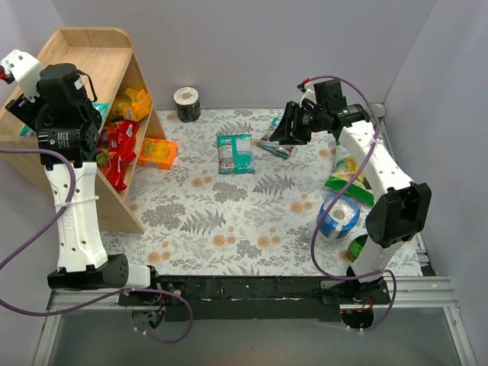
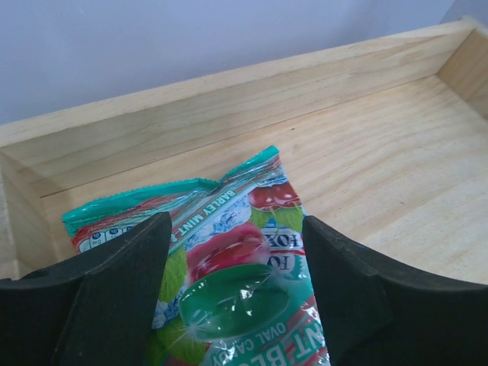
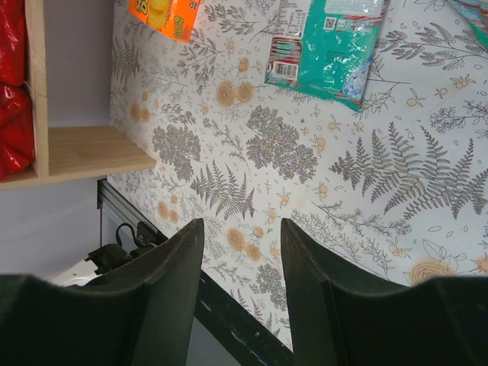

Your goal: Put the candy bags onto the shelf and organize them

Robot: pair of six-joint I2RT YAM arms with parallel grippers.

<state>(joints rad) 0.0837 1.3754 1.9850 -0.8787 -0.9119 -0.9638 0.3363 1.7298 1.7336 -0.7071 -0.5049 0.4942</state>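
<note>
The wooden shelf stands at the far left. My left gripper is open over its top tier, fingers either side of a teal candy bag lying flat on the wood. Red bags and an orange-yellow bag sit in lower tiers. An orange bag lies on the table by the shelf. A teal bag lies mid-back; it also shows in the right wrist view. My right gripper is open and empty above the table, right of that bag, over another teal bag.
A green-and-white snack bag and a blue-and-white roll lie at the right by my right arm. A dark roll stands at the back wall. A small green object sits near the right base.
</note>
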